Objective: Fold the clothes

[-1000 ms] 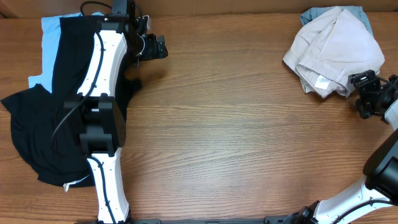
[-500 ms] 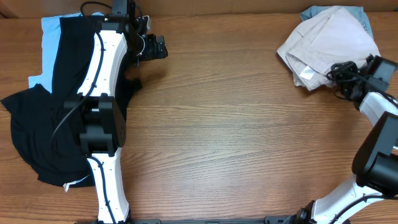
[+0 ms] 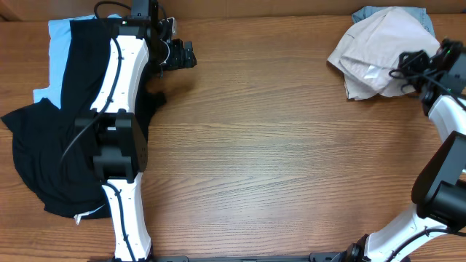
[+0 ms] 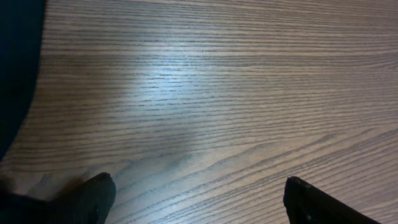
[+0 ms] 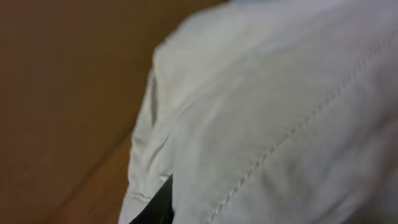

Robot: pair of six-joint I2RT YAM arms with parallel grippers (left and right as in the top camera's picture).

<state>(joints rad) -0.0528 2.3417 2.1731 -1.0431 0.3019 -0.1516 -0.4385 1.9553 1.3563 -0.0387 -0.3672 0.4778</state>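
Clearly, the beige shorts [image 3: 378, 47] lie crumpled in the far right corner of the table [image 3: 277, 145], with the small white label [image 3: 370, 71] showing on their near edge. Behind them a bit of a faded blue garment [image 3: 366, 14] looks out. The right gripper [image 3: 405, 67] is at the right edge of the shorts, and its jaws are pinched narrow on the cloth (in the right wrist view stitched beige cloth fills about the right two thirds, and only a dark piece of one finger [image 5: 161, 208] shows at the bottom). Well apart, on the left side, a black garment [image 3: 40, 153] is spread out, with a light blue garment [image 3: 57, 40] under its far part. The left arm [image 3: 120, 73] reaches over the black cloth. The left gripper [image 3: 183, 55] is just beside this cloth above bare wood, its jaws wide apart and holding nothing.
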